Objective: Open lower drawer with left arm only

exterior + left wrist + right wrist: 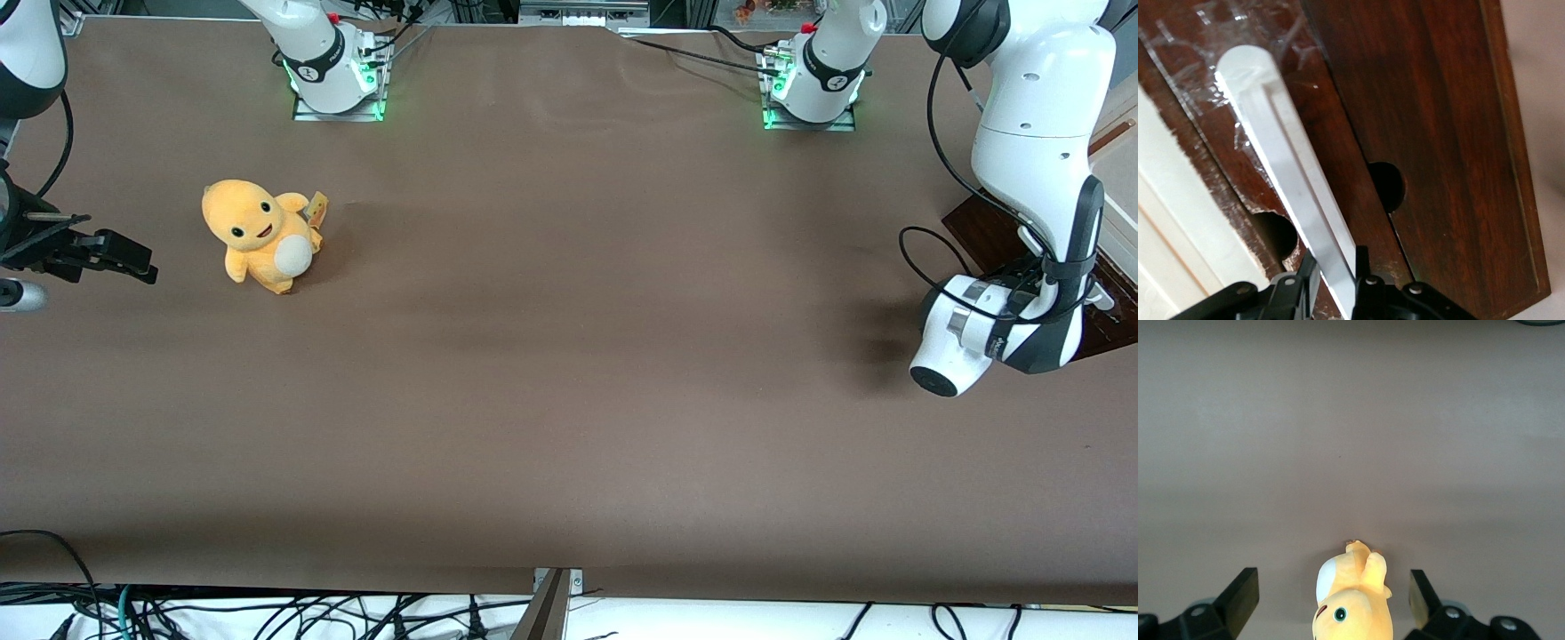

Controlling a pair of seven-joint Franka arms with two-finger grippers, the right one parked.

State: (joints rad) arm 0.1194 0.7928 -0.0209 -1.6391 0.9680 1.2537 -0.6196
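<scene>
Brown everywhere: saw a matte brown table (pixel 569 400) in the front view, bare across its middle. Found the left arm (pixel 1036 133) at three o'clock, at the working end, bent down over a slab of dark wood at the table's edge. Could not make out the claw there, hidden under the wrist.

Caught the gripper (pixel 1335 267) from the wrist camera instead, pressed close against the lower drawer (pixel 1315 117). Noted one black finger (pixel 1308 273) on one flank of the white handle (pixel 1281 147) and the second on the other, both touching the bar, so clamped on it near one end. Noticed scuffed, scratched varnish around the handle, two half-round notches cut at the seams beside it, and a cream panel (pixel 1178 220) alongside the drawer front. Could not tell how far out the drawer stood.

Spotted a yellow plush (pixel 258 233) at nine o'clock, toward the parked arm's end, upright, well apart from the drawer. Saw nothing lying between gripper and handle. Counted two arm bases with green lights at eleven (pixel 333 67) and one o'clock (pixel 813 76). Made out loose black cables (pixel 267 613) at six o'clock, below the table's near edge.
</scene>
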